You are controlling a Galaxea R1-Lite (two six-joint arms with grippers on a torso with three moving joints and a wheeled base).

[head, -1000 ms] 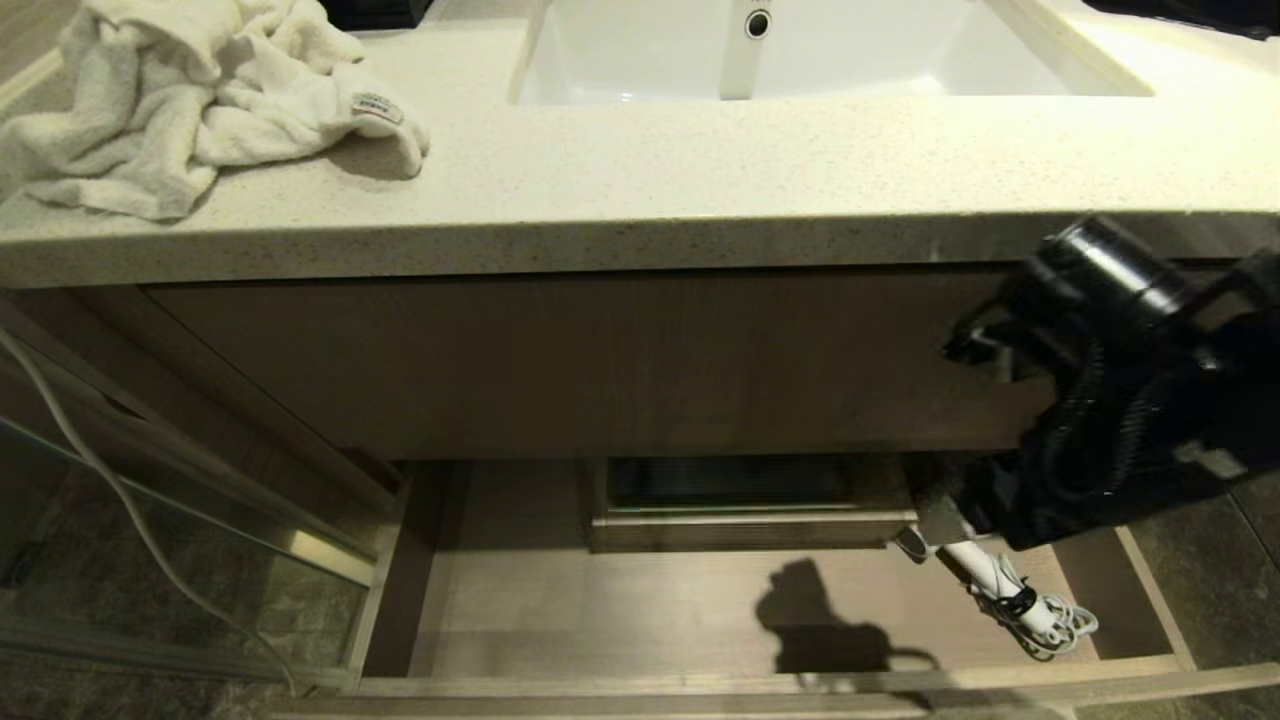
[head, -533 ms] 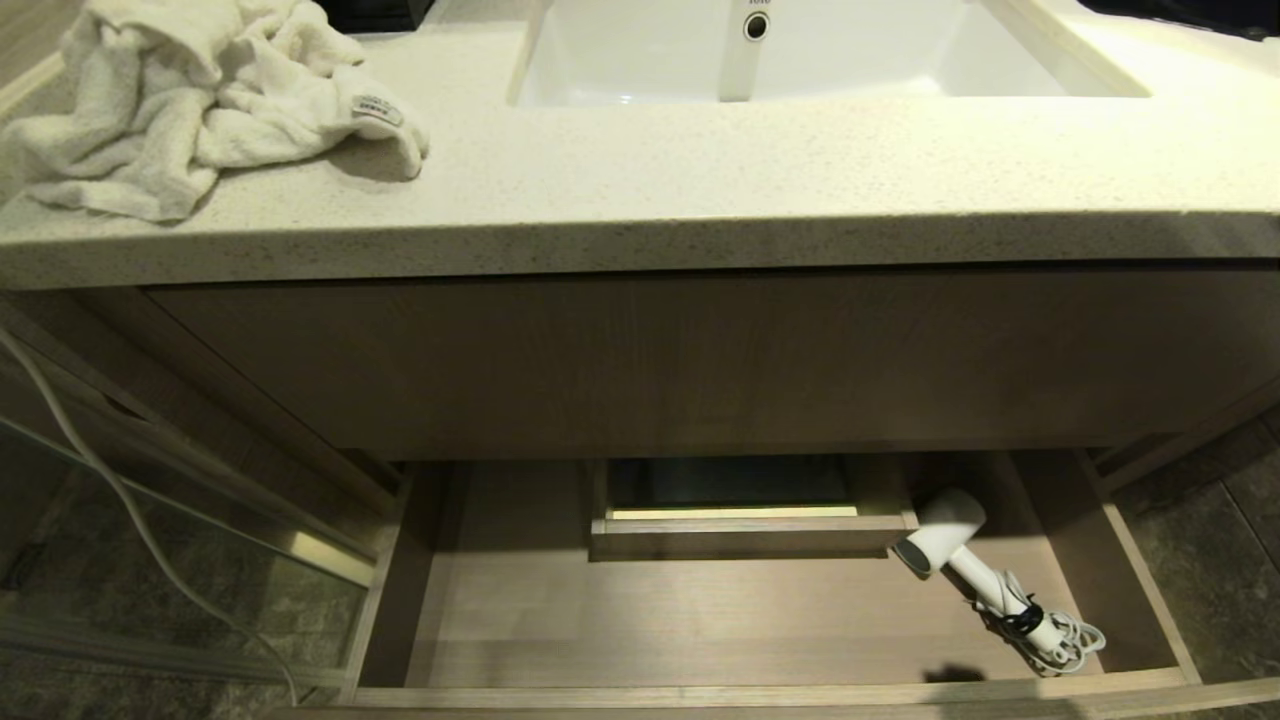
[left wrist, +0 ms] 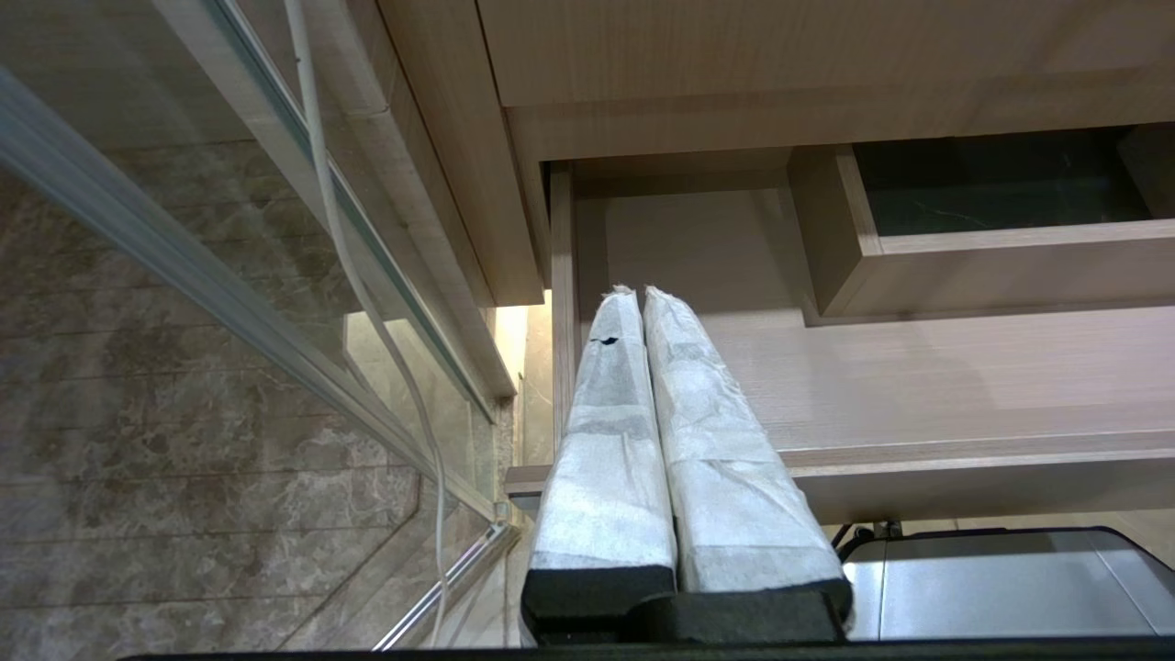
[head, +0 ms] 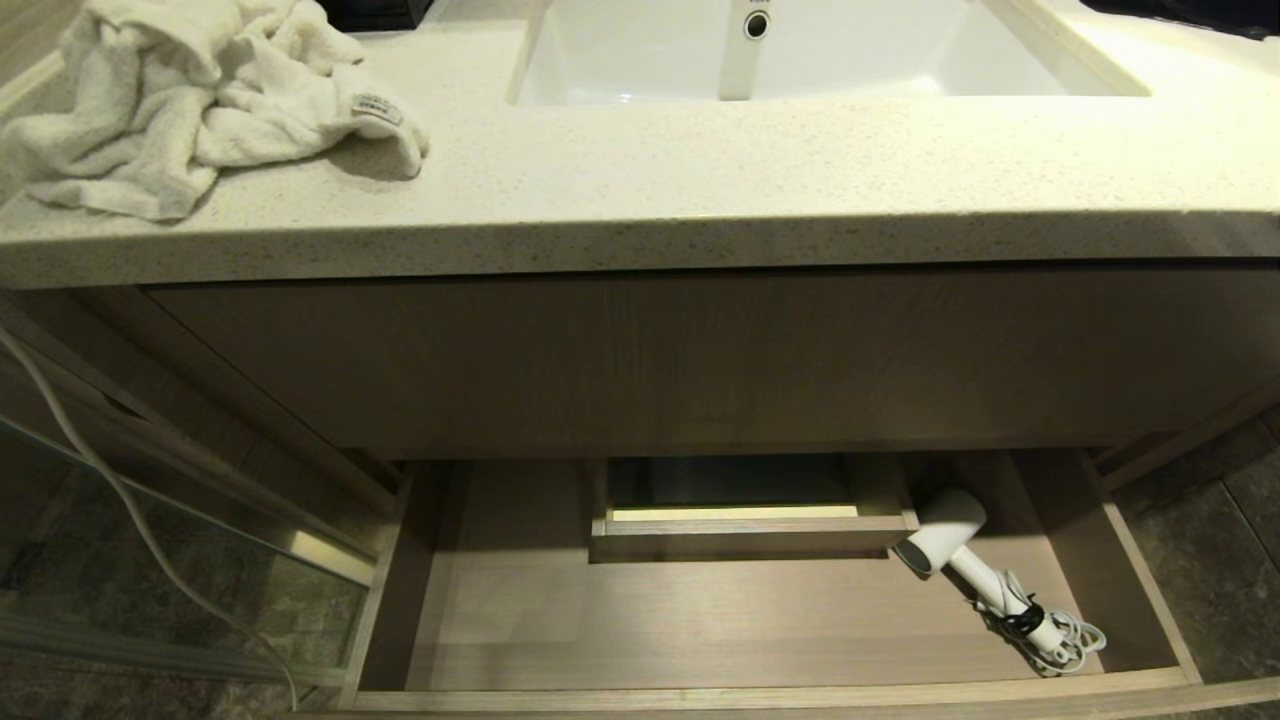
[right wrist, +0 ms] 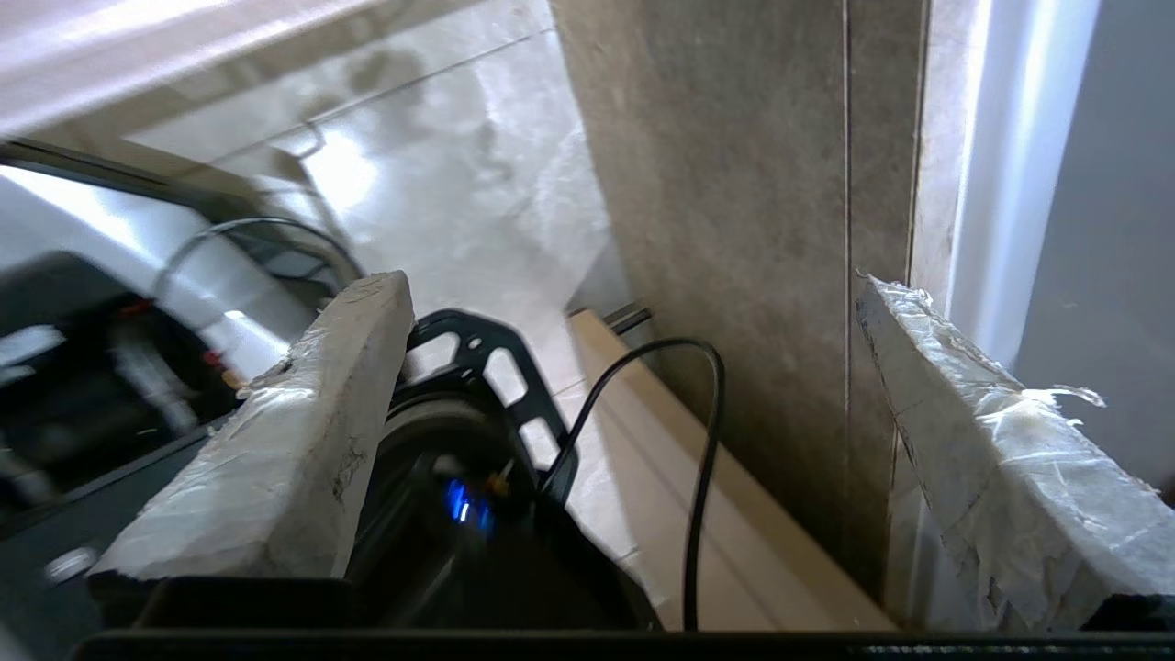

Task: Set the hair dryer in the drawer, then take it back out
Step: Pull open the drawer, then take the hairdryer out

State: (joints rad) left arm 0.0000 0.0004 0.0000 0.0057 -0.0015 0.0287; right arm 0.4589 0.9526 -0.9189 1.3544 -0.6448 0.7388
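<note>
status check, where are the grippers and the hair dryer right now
Right gripper open, empty, off by the wall. Left gripper shut, parked at the drawer's left front corner. Hair dryer lying in the open drawer, right side, cord bundled. Nothing blocking it.

Drawer [head: 640, 690] floor open left of hair dryer [head: 960, 550].

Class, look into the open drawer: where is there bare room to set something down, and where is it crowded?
Bare floor spans the drawer from its left wall, between the boxed cutout and the front rail. The right end is crowded: the hair dryer lies there, cord bundled at the front right corner.
</note>
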